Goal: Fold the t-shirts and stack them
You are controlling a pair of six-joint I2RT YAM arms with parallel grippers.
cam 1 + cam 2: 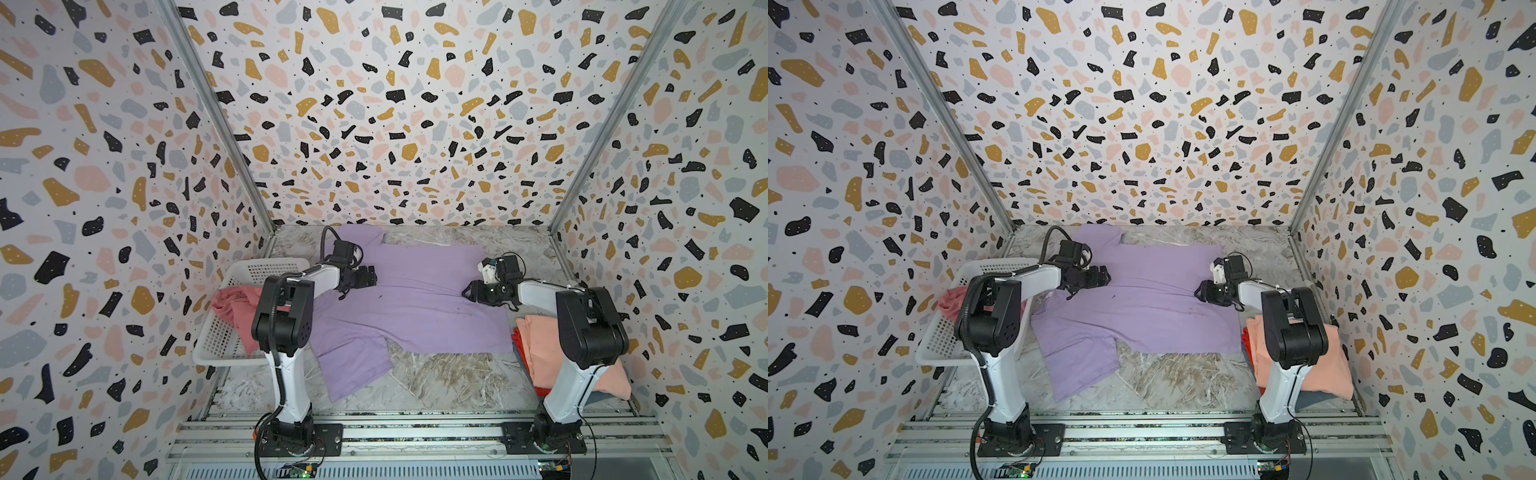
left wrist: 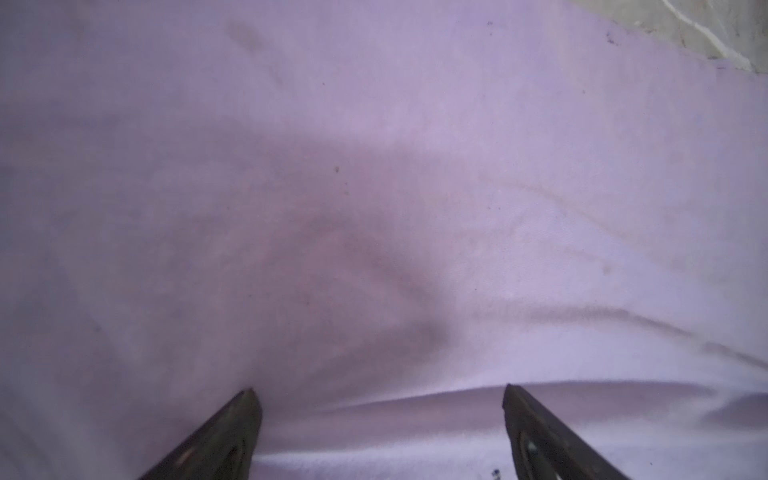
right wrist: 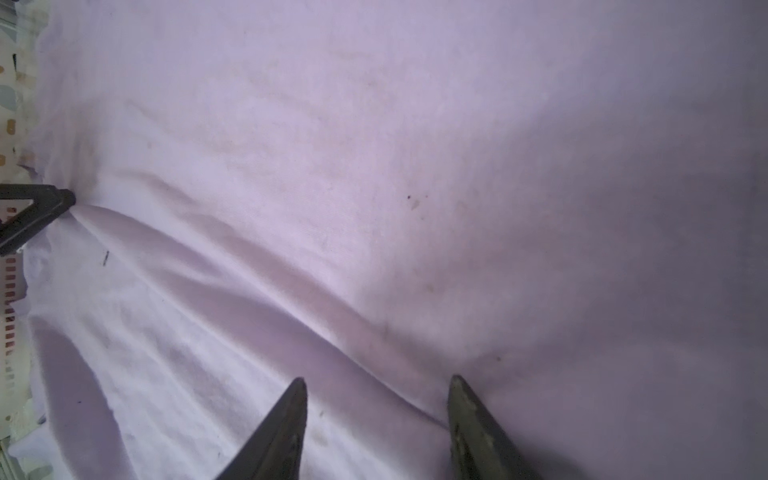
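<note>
Closest to the lens stood the two arms, the left arm (image 1: 286,324) at seven o'clock of the marble table (image 1: 436,378) and the right arm (image 1: 590,328) at five, both reaching inward.

Between them, in both top views, the lilac t-shirt (image 1: 415,307) lay spread flat over the table's centre. Its long axis ran from nine o'clock to three. The sleeves pointed to eleven and seven, so the neck end seemed to lie at nine and the hem at three.

At nine o'clock the white perforated basket (image 1: 266,262) held one crumpled rose pink t-shirt (image 1: 235,307), which lay short of its near rim. At four o'clock a folded peach t-shirt (image 1: 540,345) sat on a red t-shirt (image 1: 517,345), a stack already begun.

A long crease ran along the lilac shirt's midline, and each gripper sat at one end of it. The left gripper (image 1: 372,279) was nearer the neck end and the right gripper (image 1: 467,291) nearer the hem; they pointed at each other.

In the left wrist view the jaws stood wide apart, tips low over the cloth, with nothing gripped. In the right wrist view the jaws were roughly half parted and straddled the raised ridge. I judged it not yet pinched.

The next move likely turned on both tips catching that same ridge.
</note>
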